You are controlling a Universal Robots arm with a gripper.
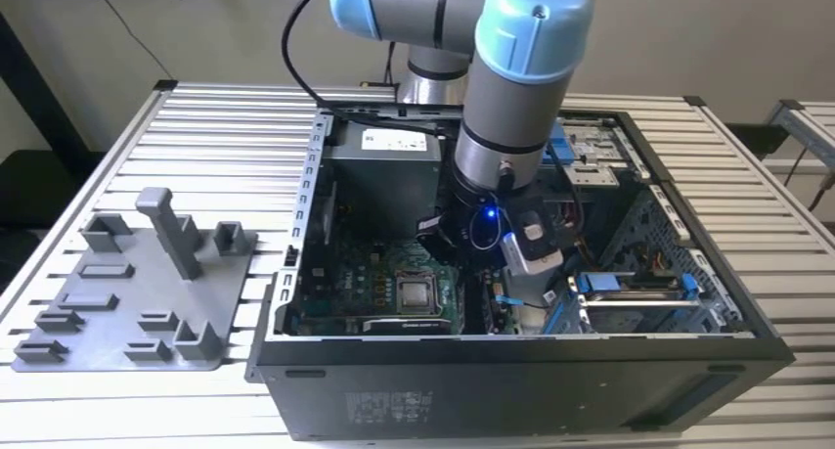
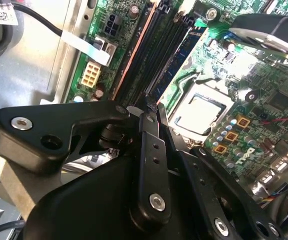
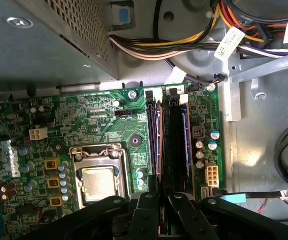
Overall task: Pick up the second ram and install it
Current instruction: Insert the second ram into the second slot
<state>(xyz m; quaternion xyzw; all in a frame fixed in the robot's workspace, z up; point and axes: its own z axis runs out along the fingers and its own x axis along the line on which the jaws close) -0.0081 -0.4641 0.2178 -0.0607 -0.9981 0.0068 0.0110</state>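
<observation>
The gripper (image 3: 159, 210) is hovering over the motherboard's memory slots (image 3: 166, 140), fingers drawn together on the second ram (image 2: 176, 57) standing edge-down in a slot. Pressing evenly, straight down, looks wise.

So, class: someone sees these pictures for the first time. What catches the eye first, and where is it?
The grey and blue robot arm reaches down into the open computer case standing on the slatted table. Inside, the green motherboard shows its bare processor in its socket, with the gripper poised over the dark memory slots beside it. On the exterior view's left lies a grey fixture tray.
</observation>
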